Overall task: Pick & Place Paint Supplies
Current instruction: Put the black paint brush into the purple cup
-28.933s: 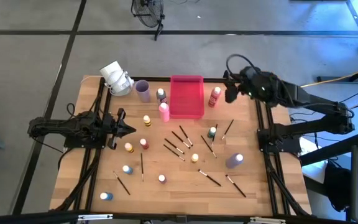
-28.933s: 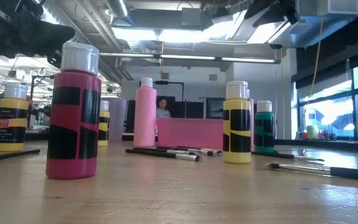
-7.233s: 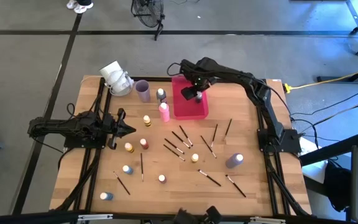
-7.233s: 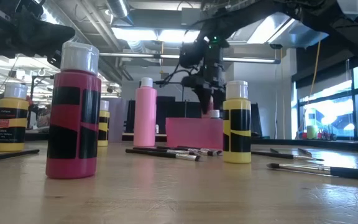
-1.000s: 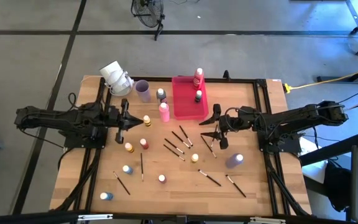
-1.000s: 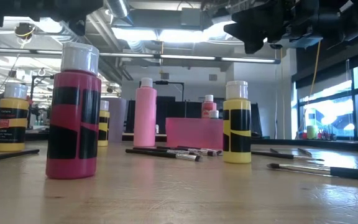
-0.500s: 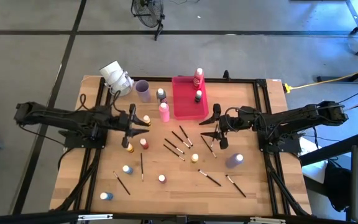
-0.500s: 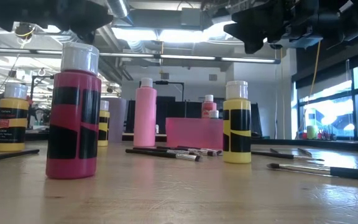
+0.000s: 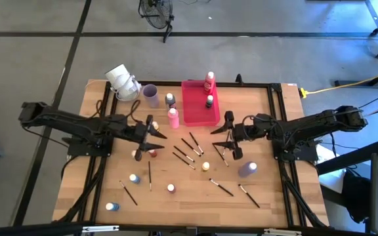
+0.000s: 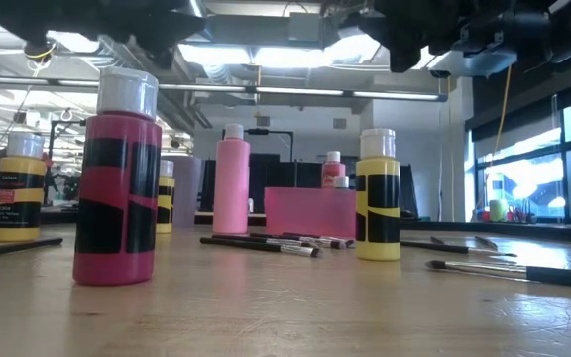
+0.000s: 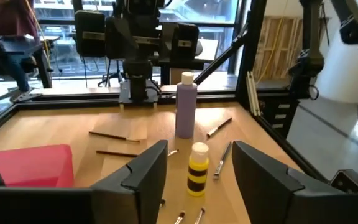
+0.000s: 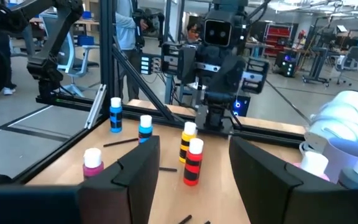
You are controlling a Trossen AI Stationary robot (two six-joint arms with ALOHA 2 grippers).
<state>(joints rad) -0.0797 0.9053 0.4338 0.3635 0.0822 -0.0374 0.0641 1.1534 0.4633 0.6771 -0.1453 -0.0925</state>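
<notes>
Small paint bottles stand upright on the wooden table: red (image 9: 153,152), orange (image 9: 136,154), blue (image 9: 134,177), yellow (image 9: 205,166), pink (image 9: 173,118), purple (image 9: 247,169). A green bottle (image 9: 209,101) stands in the pink tray (image 9: 195,115), and a red one (image 9: 209,80) stands at the tray's far edge. Thin dark paintbrushes (image 9: 190,145) lie flat at mid-table. My left gripper (image 9: 153,131) hovers open left of the brushes. My right gripper (image 9: 224,132) hovers open right of them, near the tray's near corner. Both are empty.
A lilac cup (image 9: 150,95) and a white object (image 9: 123,80) stand at the far left. More brushes (image 9: 220,188) and a blue bottle (image 9: 112,206) lie toward the near edge. In the low view a red bottle (image 10: 117,178) and a yellow one (image 10: 378,198) loom close.
My left gripper has moved toward the table's right edge, over the bottles left of centre, and its fingers have gone from shut to open. My right gripper has moved across and down, and is still open. The green bottle has moved into the pink tray and a red one to its far edge. No other bottle or brush has moved.
</notes>
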